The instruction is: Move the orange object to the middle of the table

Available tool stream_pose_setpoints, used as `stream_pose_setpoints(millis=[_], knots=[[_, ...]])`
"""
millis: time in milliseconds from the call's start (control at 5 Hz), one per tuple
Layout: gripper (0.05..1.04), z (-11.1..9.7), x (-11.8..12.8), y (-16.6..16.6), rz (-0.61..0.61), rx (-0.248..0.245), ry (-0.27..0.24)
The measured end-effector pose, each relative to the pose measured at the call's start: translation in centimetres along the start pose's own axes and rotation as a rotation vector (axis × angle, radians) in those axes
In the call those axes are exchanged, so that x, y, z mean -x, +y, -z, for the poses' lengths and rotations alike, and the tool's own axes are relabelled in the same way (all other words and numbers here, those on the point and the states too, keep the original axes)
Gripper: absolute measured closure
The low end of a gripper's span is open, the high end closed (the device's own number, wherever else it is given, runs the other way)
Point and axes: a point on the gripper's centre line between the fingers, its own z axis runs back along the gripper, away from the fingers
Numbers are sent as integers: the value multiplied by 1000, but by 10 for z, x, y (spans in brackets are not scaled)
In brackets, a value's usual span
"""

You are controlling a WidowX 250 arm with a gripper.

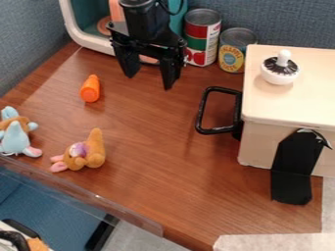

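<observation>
A black gripper (150, 82) hangs above the rear of a wooden table (154, 171), its two fingers spread wide with nothing between them. The orange object (90, 89), a small tapered piece, lies on its side on the tabletop toward the left edge of the camera view, just beyond the nearer finger and well short of the space between the two. Its long axis runs from the back of the table toward the front, narrow end rearward, while the gripper's opening spans roughly side to side. That match suggests the fingers can close across the object's narrow width with little or no turn of the wrist.

The job appears to be at its start, with the pickup still ahead. The next move calls for a shift leftward in view, then a drop astride the piece; coming down off-center could send its rounded body rolling. The middle of the table lies toward the camera and to the right of the object, past the brown plush toy (95, 151).
</observation>
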Motion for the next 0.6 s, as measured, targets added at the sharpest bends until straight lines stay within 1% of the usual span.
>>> stream_pose_setpoints(millis=[200,600], knots=[[84,9,3,0,0,6,32],[84,23,-19,73,-201,-45,17]])
